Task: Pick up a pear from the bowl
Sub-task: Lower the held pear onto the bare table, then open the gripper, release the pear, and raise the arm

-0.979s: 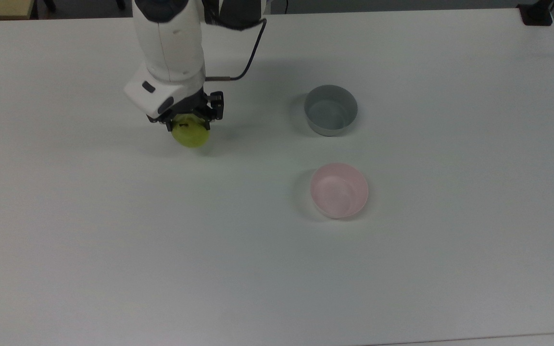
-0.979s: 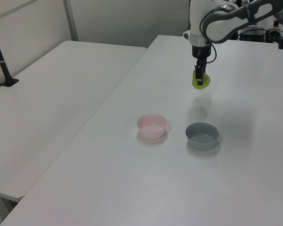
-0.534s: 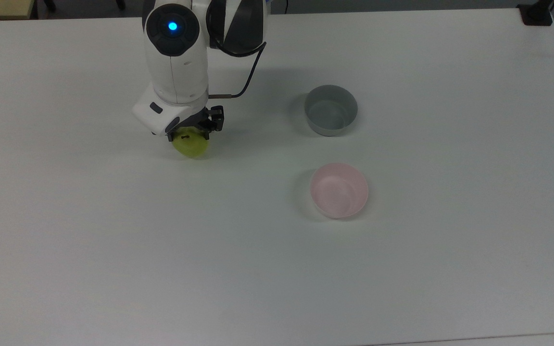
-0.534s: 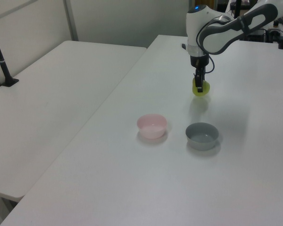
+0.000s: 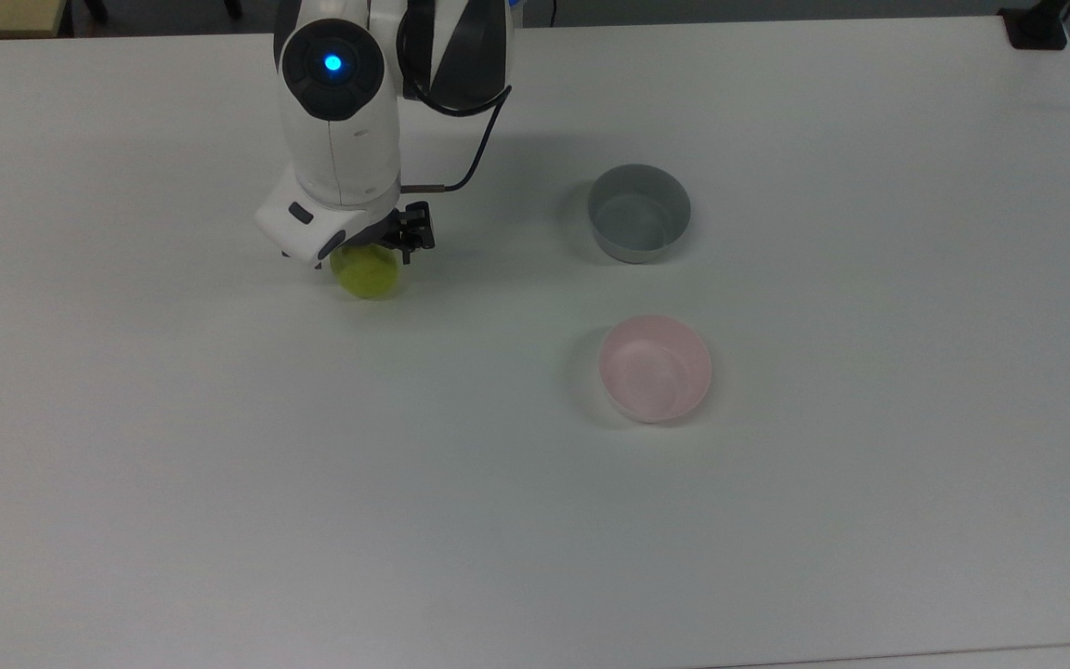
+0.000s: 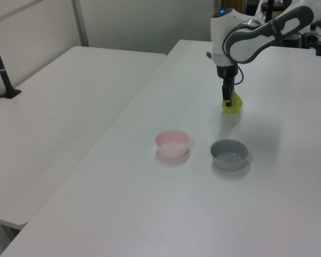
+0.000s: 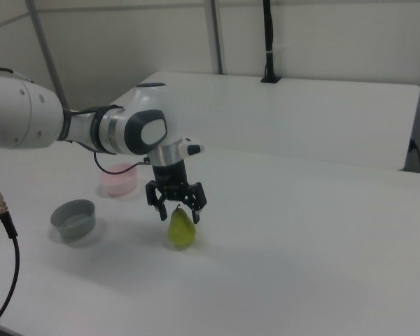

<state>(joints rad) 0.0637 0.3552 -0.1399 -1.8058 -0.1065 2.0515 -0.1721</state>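
Counting one pear [image 7: 181, 229], two bowls: pink [image 5: 655, 367], grey [image 5: 638, 213].

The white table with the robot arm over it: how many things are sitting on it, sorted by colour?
Pink: 1, the bowl
Grey: 1, the grey bowl
Yellow-green: 1, the pear, standing on the table under the gripper
Total: 3
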